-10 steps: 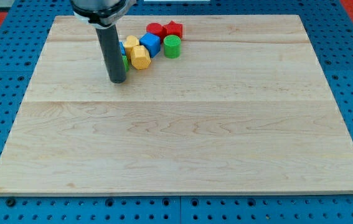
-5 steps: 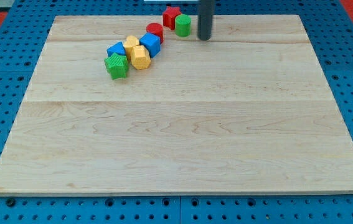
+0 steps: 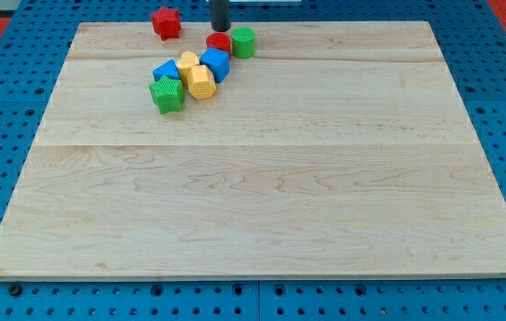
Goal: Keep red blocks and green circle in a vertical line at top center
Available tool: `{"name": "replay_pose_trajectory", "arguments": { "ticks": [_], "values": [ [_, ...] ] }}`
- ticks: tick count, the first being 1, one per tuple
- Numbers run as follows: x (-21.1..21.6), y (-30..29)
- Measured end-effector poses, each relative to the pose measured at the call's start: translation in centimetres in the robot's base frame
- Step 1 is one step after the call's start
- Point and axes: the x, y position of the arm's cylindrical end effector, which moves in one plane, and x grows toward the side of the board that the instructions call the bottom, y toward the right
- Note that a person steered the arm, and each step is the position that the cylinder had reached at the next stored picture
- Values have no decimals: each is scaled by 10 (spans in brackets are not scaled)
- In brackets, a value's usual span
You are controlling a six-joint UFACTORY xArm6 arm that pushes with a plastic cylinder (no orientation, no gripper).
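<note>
my tip (image 3: 220, 28) is the end effector here, a plain dark rod with nothing to open or close, so it grasps nothing and can only push. it stands at the view's top, close above the red circle (image 3: 219, 42), near it but whether it touches the block i cannot tell from this angle. taking the red circle as the landmark: the green circle (image 3: 243, 41) sits just beside it on the view's right, the two apparently touching; the red star (image 3: 166, 22) lies well apart to the view's left and slightly toward the view's top, at the far edge of the desk (image 3: 261, 205). that is the relation the coming move turns on, in my judgement: the red star lies to the view's left of my tip, off the line, so it has to be pushed back toward the view's right, while the two circles stand side by side rather than one above the other. below and to the view's left of the red circle runs a cluster: a blue cube (image 3: 216, 64) touching it, then a yellow block (image 3: 201, 82) with a second yellow block (image 3: 187, 62) beside it, a blue block (image 3: 166, 69), and a green star (image 3: 167, 94) lowest. these crowd the space under the red circle, which could hinder making a vertical line.
</note>
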Motion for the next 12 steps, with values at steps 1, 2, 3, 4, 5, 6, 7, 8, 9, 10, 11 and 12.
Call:
{"name": "replay_pose_trajectory", "arguments": {
  "ticks": [1, 2, 3, 4, 5, 6, 7, 8, 9, 10, 11, 12],
  "values": [
    [4, -8],
    [74, -70],
    [105, -173],
    [92, -258],
    [1, -251],
    [-6, -246],
    [-6, -244],
    [-6, -216],
    [-5, -188],
    [-5, -134],
    [15, -47],
    [51, -34]
  ]
}}
